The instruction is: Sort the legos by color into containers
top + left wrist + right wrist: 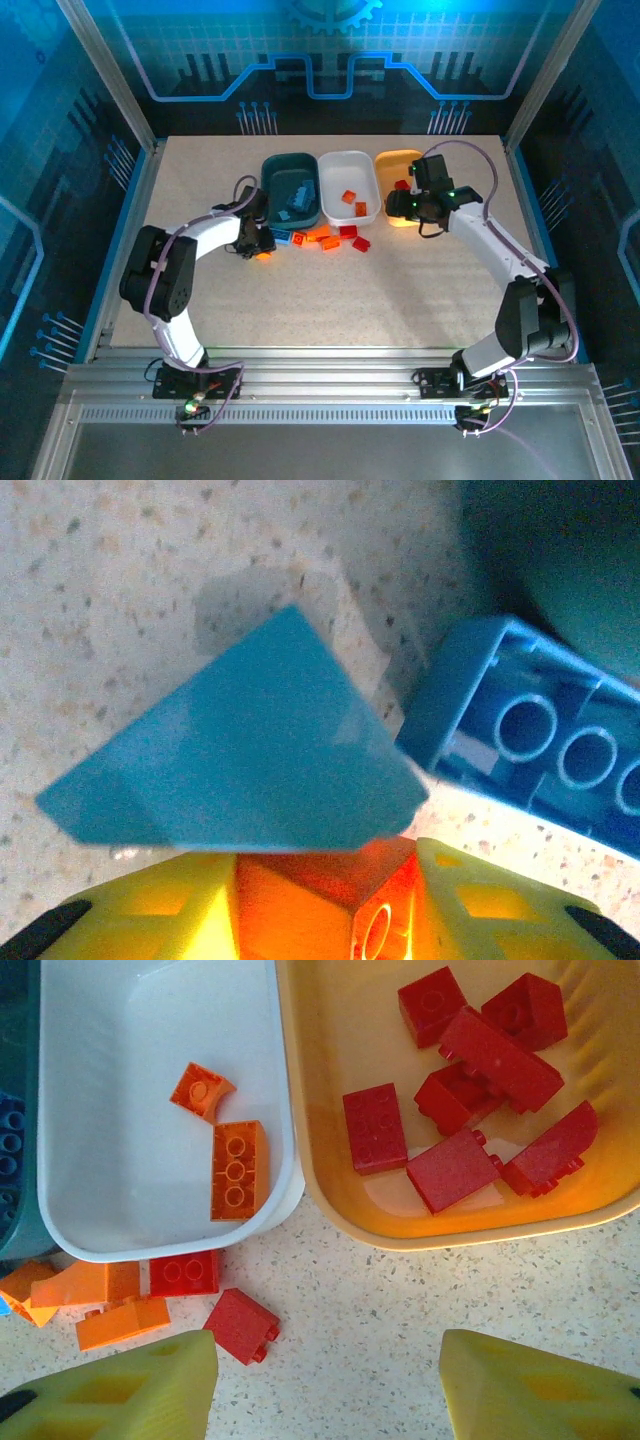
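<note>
Teal tub [268, 180], white tub [120, 1190] and yellow tub [330, 1050] hold sorted bricks; loose bricks [242, 1325] remain at lower left. The left gripper [262, 248] has its jaws either side of an orange brick [300, 890], grip unclear; the right gripper [330, 1385] is spread and empty.

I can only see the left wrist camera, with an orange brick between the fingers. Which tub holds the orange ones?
Observer: The white tub, the middle of three; two orange pieces lie in it.
Operator: Then this orange brick goes there. What about the right fingers?
Observer: They stand open and empty above the table, in front of the white tub and the yellow tub.
Operator: Any reds left loose?
Observer: At least two red bricks lie on the table by the white tub's near edge.
</note>
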Controlling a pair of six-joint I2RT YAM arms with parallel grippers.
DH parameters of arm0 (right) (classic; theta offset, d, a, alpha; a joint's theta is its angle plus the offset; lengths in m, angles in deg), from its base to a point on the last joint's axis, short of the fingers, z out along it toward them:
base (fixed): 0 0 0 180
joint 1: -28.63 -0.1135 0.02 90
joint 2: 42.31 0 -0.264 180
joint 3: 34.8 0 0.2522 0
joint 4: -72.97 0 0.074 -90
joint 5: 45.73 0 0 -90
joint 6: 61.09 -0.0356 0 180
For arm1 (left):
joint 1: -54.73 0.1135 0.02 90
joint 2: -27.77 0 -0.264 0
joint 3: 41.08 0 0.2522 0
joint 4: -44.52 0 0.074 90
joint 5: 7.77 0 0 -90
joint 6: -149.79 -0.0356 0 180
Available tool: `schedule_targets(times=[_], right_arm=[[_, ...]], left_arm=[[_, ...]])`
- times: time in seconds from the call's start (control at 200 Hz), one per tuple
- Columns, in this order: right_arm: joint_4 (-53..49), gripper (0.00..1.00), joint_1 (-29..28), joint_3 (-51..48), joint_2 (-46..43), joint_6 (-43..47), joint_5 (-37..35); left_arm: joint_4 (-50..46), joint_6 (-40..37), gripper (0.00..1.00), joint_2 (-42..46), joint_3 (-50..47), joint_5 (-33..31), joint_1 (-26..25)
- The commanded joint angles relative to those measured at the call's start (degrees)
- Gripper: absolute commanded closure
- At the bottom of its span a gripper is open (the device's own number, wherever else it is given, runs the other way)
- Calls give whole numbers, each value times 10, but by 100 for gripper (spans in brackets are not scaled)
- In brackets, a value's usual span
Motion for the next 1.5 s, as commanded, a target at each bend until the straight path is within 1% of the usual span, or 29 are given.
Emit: schedule_targets(times=[0.0, 0.175, 0.24, 0.305, 0.375, 0.465, 0.625, 0.78, 0.885, 0.94, 0.955, 0.985, 1.005, 1.04, 1.075, 1.1, 1.176, 1.256, 1.326, 1.411, 1.496], right_arm=[[8, 39, -5, 0, -15, -6, 7], [12, 39, -5, -6, -16, -8, 6], [15, 39, -5, -9, -19, -8, 3], [20, 39, -6, -12, -21, -10, -1], [23, 39, -5, -14, -23, -12, -14], [30, 39, -1, -23, -34, -18, -22], [27, 39, 0, -37, -53, -23, -19], [33, 39, -9, -60, -67, -29, -5], [35, 39, -20, -70, -66, -28, -4], [37, 39, -21, -74, -64, -28, -1], [38, 39, -21, -75, -63, -26, 0], [38, 39, -21, -76, -61, -25, 1], [38, 39, -21, -76, -61, -25, 1], [40, 39, -21, -78, -59, -24, 1], [41, 39, -22, -78, -57, -23, 1], [42, 39, -22, -78, -57, -22, 1], [44, 39, -24, -80, -56, -22, 0], [45, 39, -27, -85, -60, -22, -2], [50, 39, -30, -93, -67, -24, -6], [59, 39, -33, -108, -77, -28, -10], [69, 39, -35, -120, -80, -32, -10]], left_arm=[[-17, 10, 60, 36, -21, 0, -12], [-46, 13, 61, 89, -13, 4, -37], [-60, 16, 61, 106, 4, 5, -59], [-70, 15, 61, 104, 39, 6, -89], [-78, 13, 62, 76, 96, 16, -120], [-54, 15, 63, 31, 164, 52, -145], [23, 21, 64, -62, 266, 116, -159], [69, 14, 64, -150, 350, 119, -160], [69, 13, 64, -195, 404, 108, -160], [60, 15, 60, -217, 431, 109, -159], [57, 14, 57, -221, 437, 110, -160], [52, 14, 47, -226, 447, 110, -160], [52, 14, 43, -227, 451, 110, -160], [59, 13, 36, -221, 449, 110, -160], [69, 11, 23, -211, 442, 107, -161], [73, 9, 15, -200, 437, 103, -161], [73, -8, 1, -166, 424, 85, -161], [52, -26, 1, -114, 395, 49, -157], [40, -25, 1, -58, 334, 12, -144], [46, 4, 1, 26, 219, -16, -106], [50, 38, 1, 112, 99, -43, -49]])
